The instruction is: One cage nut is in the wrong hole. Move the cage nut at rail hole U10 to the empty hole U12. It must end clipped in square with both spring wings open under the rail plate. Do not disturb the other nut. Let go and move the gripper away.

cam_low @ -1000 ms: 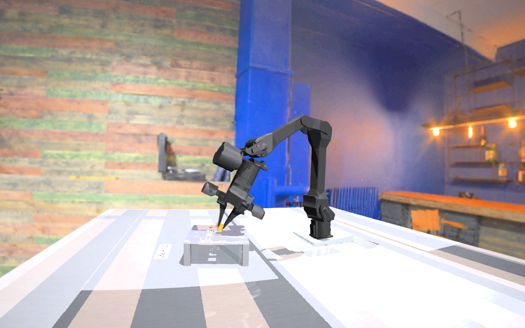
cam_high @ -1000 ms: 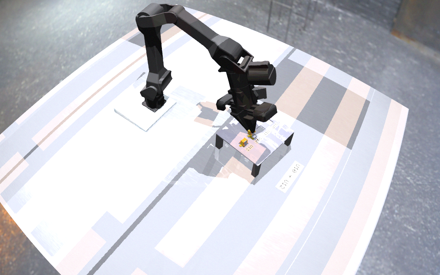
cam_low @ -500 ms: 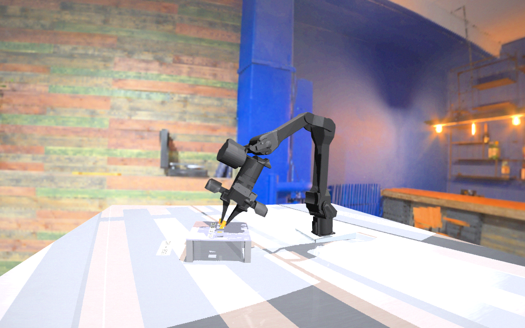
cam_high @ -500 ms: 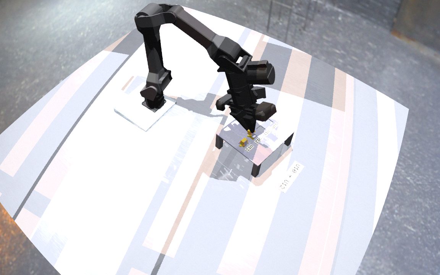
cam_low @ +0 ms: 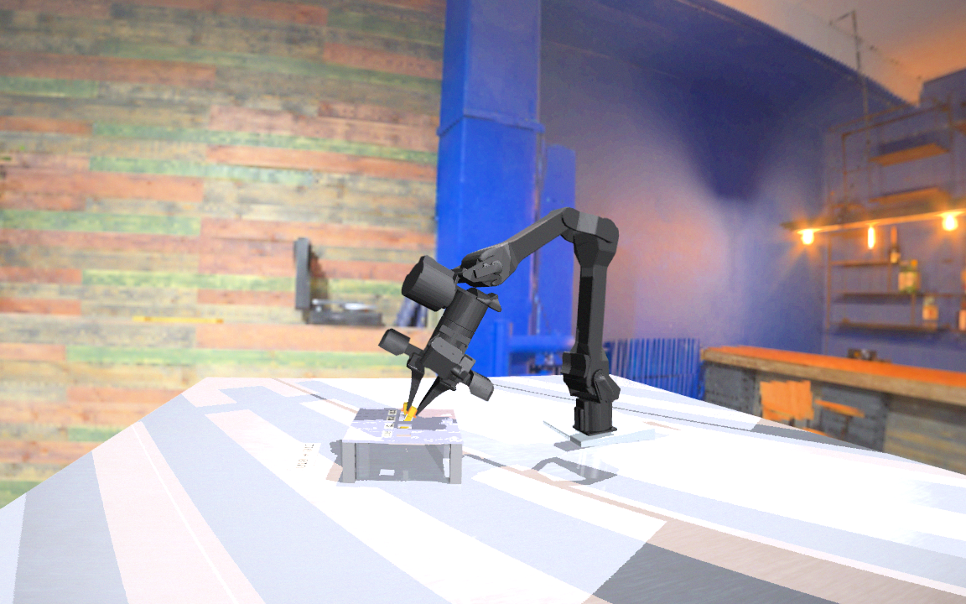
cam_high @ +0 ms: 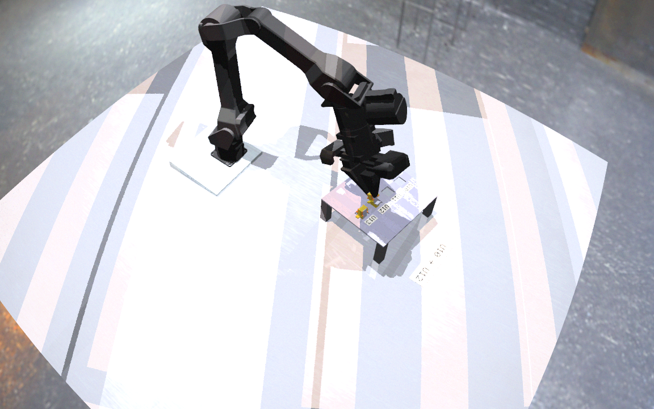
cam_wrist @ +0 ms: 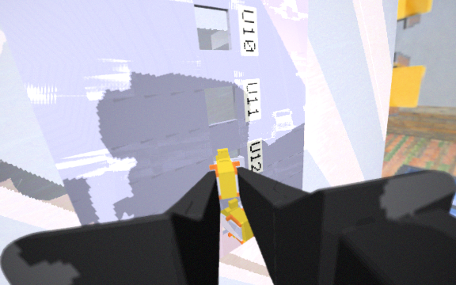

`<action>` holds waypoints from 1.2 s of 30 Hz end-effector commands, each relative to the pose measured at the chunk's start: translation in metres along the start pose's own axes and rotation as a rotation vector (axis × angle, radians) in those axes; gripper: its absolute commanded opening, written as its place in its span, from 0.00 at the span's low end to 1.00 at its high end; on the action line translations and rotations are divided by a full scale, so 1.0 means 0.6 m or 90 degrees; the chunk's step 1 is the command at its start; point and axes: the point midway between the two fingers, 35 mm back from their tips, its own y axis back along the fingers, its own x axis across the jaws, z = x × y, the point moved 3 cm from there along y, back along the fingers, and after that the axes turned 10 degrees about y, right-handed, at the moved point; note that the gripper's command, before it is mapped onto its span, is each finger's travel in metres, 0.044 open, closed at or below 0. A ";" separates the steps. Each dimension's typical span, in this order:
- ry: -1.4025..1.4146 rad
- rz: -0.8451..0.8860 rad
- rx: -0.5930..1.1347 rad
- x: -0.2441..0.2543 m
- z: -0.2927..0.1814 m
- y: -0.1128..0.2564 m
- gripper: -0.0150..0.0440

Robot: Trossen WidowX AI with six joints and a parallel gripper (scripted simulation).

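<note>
"Where's my cage nut?"

"I have it pinched between the 2 fingers of the gripper (cam_high: 375,195) (cam_low: 411,413) (cam_wrist: 227,176). The yellow cage nut (cam_high: 372,200) (cam_low: 409,409) (cam_wrist: 227,182) is at hole U12, beside the U12 label (cam_high: 384,209) (cam_wrist: 255,155). I can see a bit of the opening past its far end in my wrist view."

"Is it clipped in?"

"From here, I can't tell. The fingers cover its sides, and the underside of the rail plate (cam_high: 400,218) (cam_low: 435,432) (cam_wrist: 165,47) is hidden from me, so I can't read the spring wings."

"And hole U10 (cam_wrist: 213,29)?"

"Open. I can see right through it, and through hole U11 (cam_wrist: 221,106) as well."

"The other nut?"

"The other nut (cam_high: 361,211) (cam_wrist: 241,226) sits near the held one, by the U13 label (cam_high: 371,220). Up close, it shows between my fingers, farther back. I can't judge how it's seated."

"How is the arm (cam_high: 288,43) (cam_low: 593,293) standing?"

"Bent high over the table (cam_high: 192,305) (cam_low: 306,540), with the gripper slanting down to the plate. The U10-to-U12 card (cam_high: 430,264) (cam_low: 305,455) lies on the table, apart from the plate's legs."
</note>
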 end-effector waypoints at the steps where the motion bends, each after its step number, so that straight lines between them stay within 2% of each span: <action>1: -0.005 -0.008 0.002 -0.002 -0.001 0.004 0.31; 36: -0.005 0.003 0.000 -0.003 0.000 0.001 0.31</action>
